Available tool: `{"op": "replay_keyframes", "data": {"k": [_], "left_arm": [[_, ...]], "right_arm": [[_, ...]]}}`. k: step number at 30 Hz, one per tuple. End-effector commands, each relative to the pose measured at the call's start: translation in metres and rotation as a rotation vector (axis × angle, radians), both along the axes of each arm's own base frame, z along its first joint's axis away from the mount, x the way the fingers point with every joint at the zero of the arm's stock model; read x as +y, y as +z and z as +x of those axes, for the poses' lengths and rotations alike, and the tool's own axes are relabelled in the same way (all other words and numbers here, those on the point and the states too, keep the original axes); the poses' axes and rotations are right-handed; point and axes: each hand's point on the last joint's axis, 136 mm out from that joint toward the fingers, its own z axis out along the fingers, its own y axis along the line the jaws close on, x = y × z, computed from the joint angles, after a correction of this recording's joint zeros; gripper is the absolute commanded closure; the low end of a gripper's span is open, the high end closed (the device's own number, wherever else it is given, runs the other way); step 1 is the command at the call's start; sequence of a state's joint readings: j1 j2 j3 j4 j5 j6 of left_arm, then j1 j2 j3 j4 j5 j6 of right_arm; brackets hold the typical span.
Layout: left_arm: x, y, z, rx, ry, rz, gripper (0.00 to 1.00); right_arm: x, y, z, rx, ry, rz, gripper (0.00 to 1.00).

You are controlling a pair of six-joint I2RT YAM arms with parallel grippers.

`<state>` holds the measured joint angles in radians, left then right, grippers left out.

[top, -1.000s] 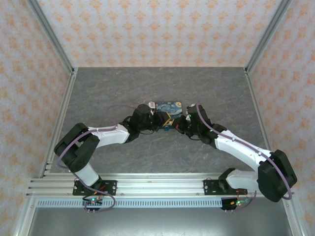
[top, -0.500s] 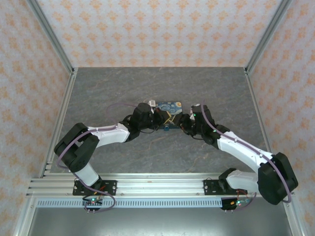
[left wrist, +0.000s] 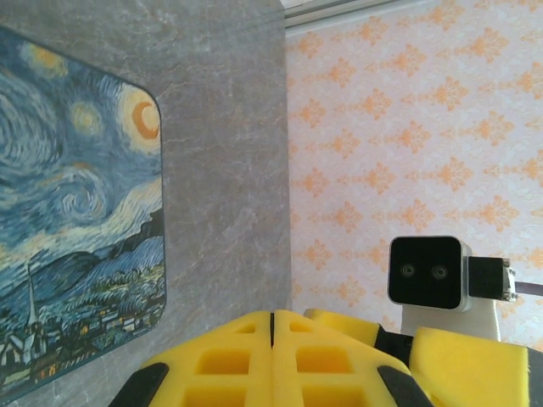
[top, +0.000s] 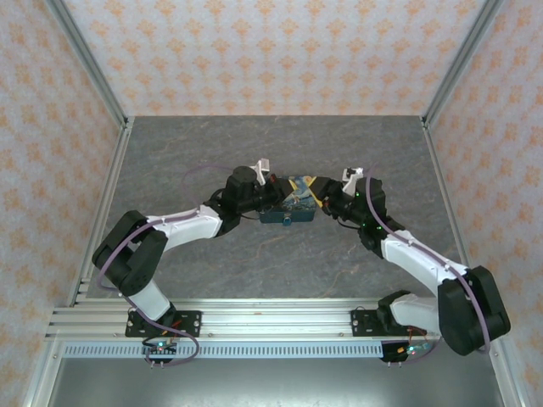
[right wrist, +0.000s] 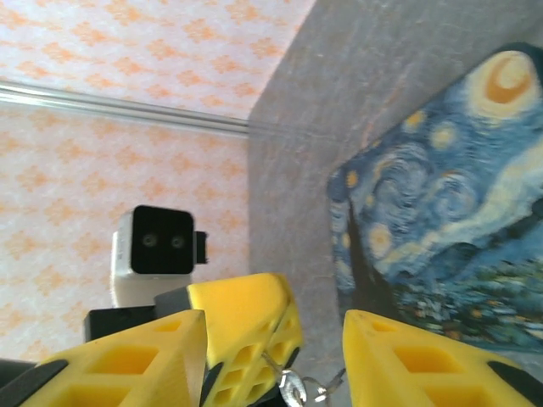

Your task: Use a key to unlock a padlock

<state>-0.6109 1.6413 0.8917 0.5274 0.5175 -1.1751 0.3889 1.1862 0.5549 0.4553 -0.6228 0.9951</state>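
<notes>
**Left gripper pinching the key between the right gripper's open fingers**

The two arms are meeting nose to nose over the middle of the bench (top: 212,153), slightly toward its far edge. The left gripper (left wrist: 271,356) is pressing its yellow fingers flat together, with only a thin seam showing between them. In the right wrist view, the small silvery key (right wrist: 293,388) is sticking out at the tip of those fingers, and a thin wire ring (right wrist: 320,392) is hanging just beside it. The left gripper is holding the key clear of the bench.

The right gripper (right wrist: 273,326) is standing with its fingers well apart and gripping nothing. The left gripper's closed fingers and the key are sitting in the gap between them.

A blue box (top: 284,214) with a swirled night-sky print is lying on the bench just beneath and beside both grippers. Each wrist camera is looking straight at the other: the right one (left wrist: 427,271) is showing against the patterned wall, and so is the left one (right wrist: 154,252).
</notes>
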Motion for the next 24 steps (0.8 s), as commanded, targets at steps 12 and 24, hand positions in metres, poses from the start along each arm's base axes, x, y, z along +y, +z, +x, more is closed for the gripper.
{"op": "replay_keyframes", "data": {"k": [12, 24], "left_arm": [[-0.009, 0.055, 0.017, -0.154, -0.040, -0.160, 1.00], [-0.009, 0.057, 0.021, -0.139, -0.017, -0.197, 1.00]], "right_arm": [[0.018, 0.032, 0.007, -0.122, 0.079, 0.190, 0.55], [0.027, 0.018, -0.001, -0.084, 0.125, 0.175, 0.59]]}}
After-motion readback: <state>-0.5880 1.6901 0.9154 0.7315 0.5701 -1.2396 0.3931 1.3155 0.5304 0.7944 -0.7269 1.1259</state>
